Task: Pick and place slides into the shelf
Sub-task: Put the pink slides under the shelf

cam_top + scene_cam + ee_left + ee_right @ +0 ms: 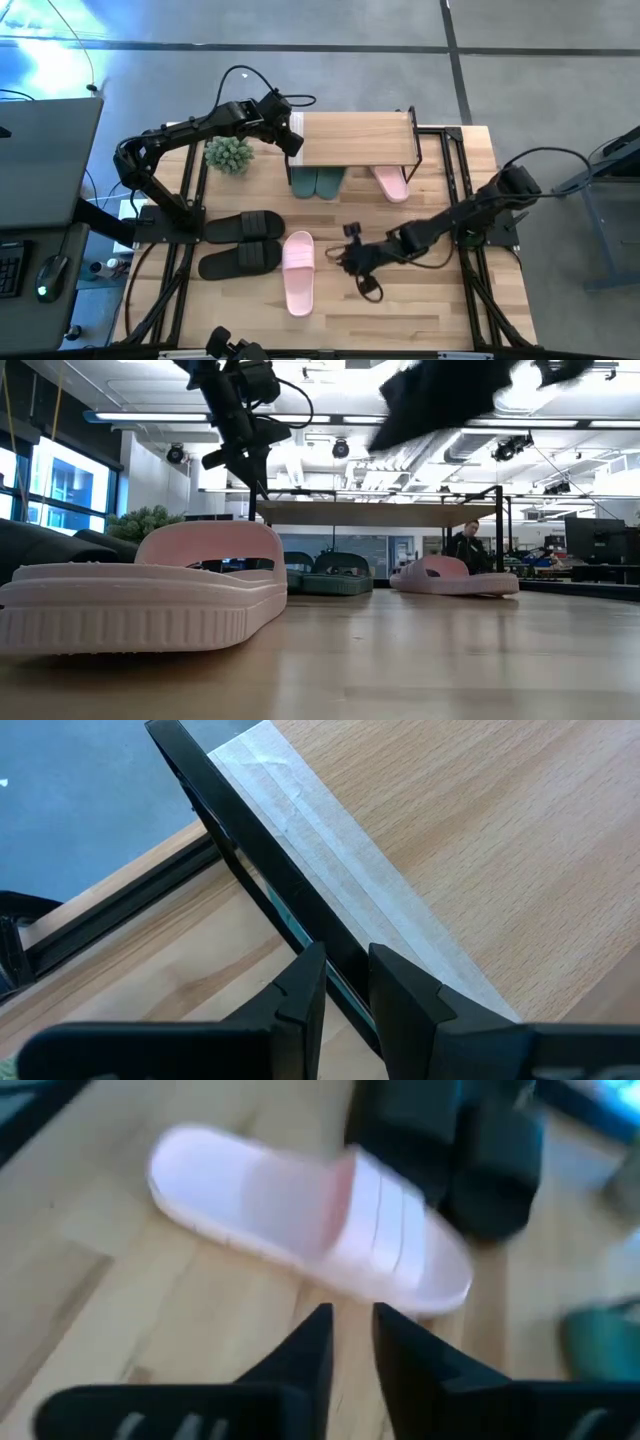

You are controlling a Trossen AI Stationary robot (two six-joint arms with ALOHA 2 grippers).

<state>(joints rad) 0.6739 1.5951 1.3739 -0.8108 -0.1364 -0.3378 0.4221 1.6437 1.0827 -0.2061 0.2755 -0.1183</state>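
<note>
The shelf [355, 140], a light plank on thin black legs, stands at the table's far middle. Under it lie a dark green pair [318, 182] and one pink slide [392, 183]. The other pink slide [299, 272] lies on the table toward the near edge, with the black pair [240, 243] to its left. My left gripper [292, 137] is shut at the shelf's left edge. My right gripper [347, 261] hovers just right of the near pink slide [310, 1220], its fingers [350, 1320] a narrow gap apart with nothing between them. My left gripper pinches the black metal bar [290, 910] along the left edge of the shelf's top between its two fingers. The fingers slant down from the table's left side and lie across the bar. The shelf stands on the table on its legs.
A small green plant [229, 153] stands left of the shelf, close under my left arm. Black frame rails [455, 190] run along both sides of the table. Bare wood lies between the near pink slide and the shelf [375, 512].
</note>
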